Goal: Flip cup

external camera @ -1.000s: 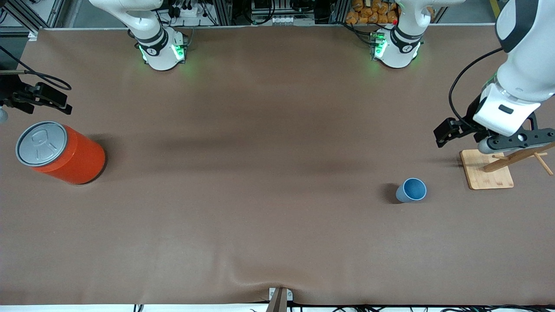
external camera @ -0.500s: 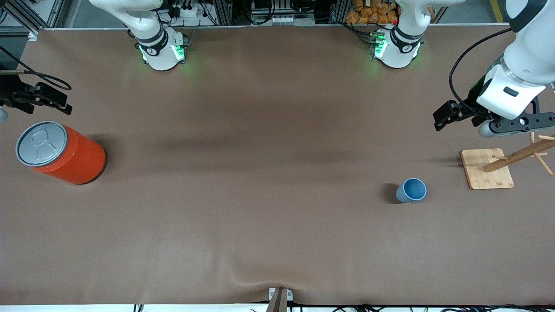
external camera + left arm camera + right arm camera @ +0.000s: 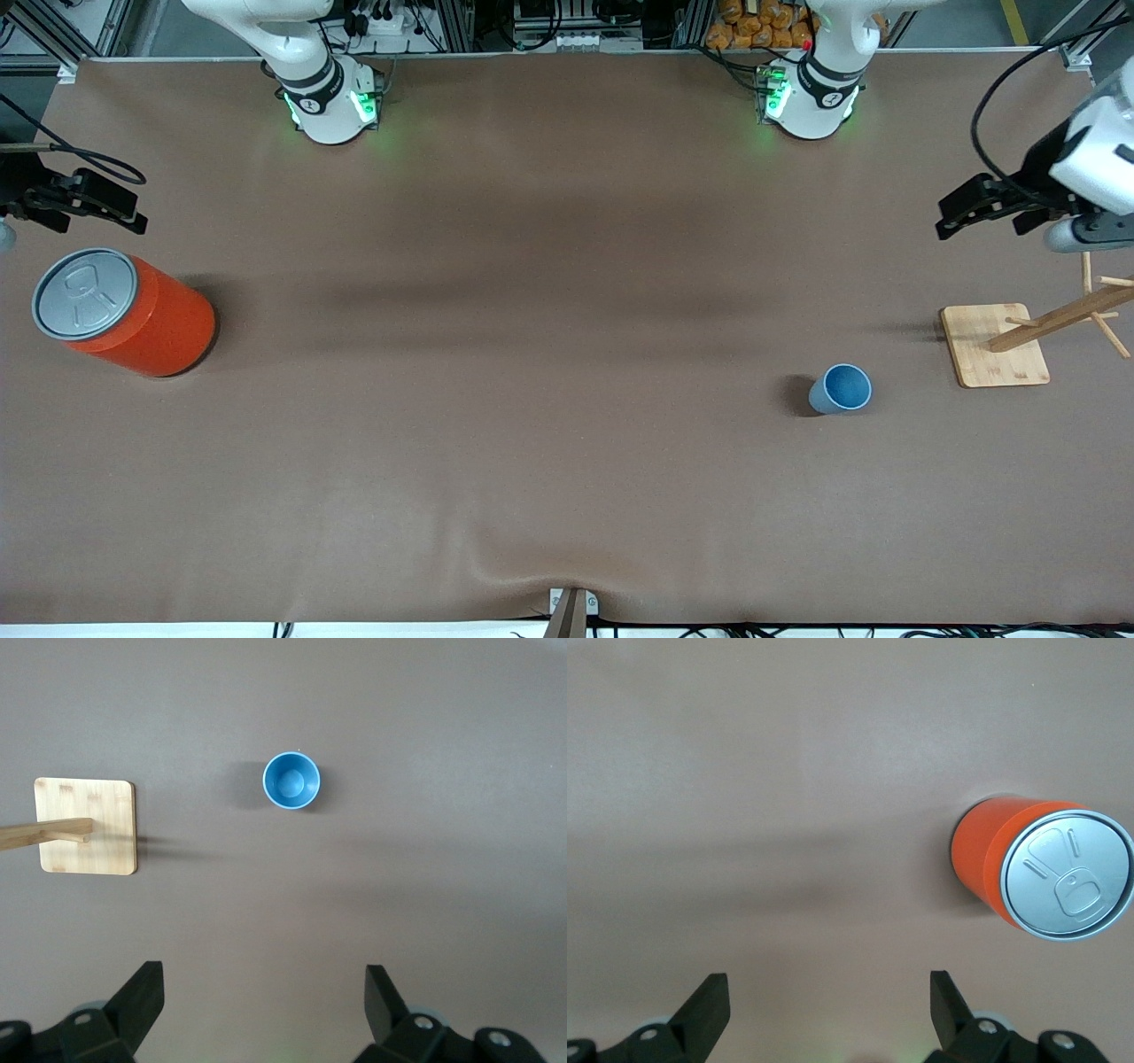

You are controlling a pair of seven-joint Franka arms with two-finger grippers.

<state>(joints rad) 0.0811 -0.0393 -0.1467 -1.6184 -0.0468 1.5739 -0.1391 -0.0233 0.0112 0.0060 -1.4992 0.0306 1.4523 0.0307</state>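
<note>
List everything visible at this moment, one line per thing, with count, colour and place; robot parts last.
cup: one, light blue, darker blue inside, upright with its mouth up, toward the left arm's end of the table.
wooden stand: one, pale square base with a pegged post, beside the cup, closer to the left arm's end.
can: one, orange with a grey lid, upright at the right arm's end.
table: one, brown cover.
left claw: one, black, open, in the air near the wooden stand.
right claw: one, black, open, in the air near the can.
</note>
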